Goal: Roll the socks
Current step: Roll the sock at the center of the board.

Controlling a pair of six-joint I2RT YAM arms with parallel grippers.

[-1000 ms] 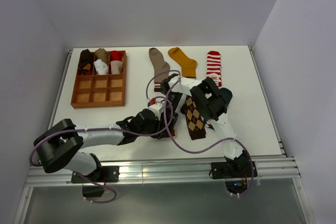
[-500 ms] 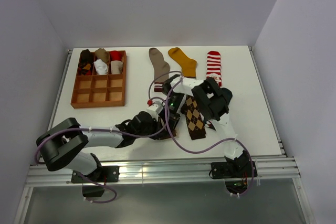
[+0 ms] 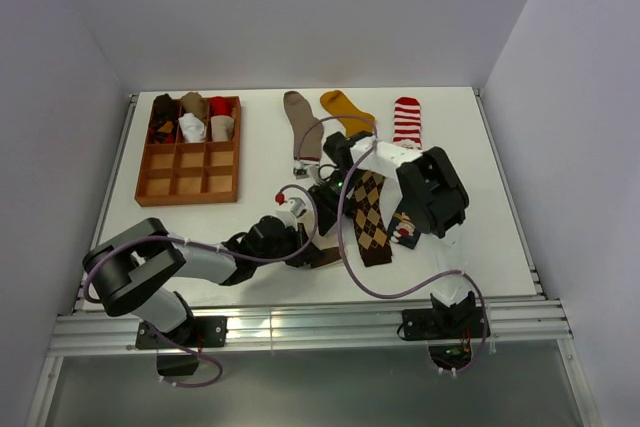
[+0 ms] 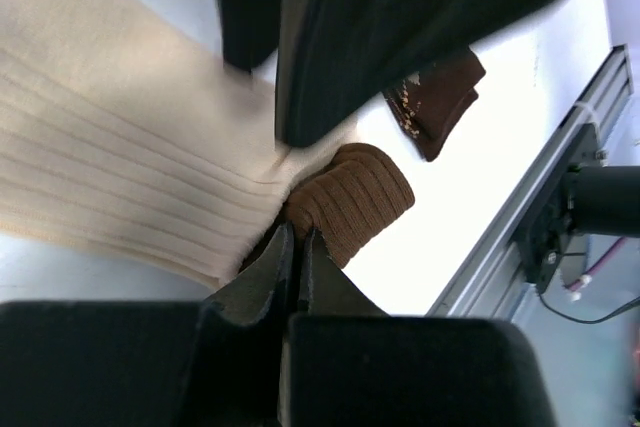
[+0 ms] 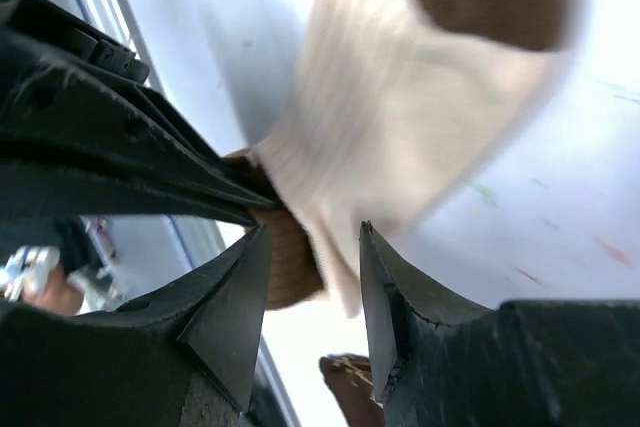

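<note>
A cream-and-brown sock [image 4: 120, 177] lies on the white table. My left gripper [image 4: 295, 234] is shut on its brown ribbed end [image 4: 355, 202]; in the top view that gripper [image 3: 303, 245] sits by the brown end [image 3: 326, 257]. My right gripper [image 5: 310, 247] is open just above the same sock [image 5: 400, 117], its fingers apart over the cream edge next to the left fingers [image 5: 150, 177]. In the top view it [image 3: 323, 197] hides most of the sock. The brown argyle sock [image 3: 368, 217], navy sock [image 3: 405, 232], taupe sock [image 3: 300, 122], mustard sock [image 3: 345, 112] and red-white striped sock [image 3: 405, 122] lie flat.
A wooden grid tray [image 3: 190, 182] stands at the back left, with rolled socks in its far row. Purple cables loop over the table's middle. A metal rail [image 3: 300, 327] runs along the near edge. White walls enclose the table.
My right arm has swung back and to the right, uncovering the navy sock, and its gripper has risen a little. The left gripper has closed on the sock.
</note>
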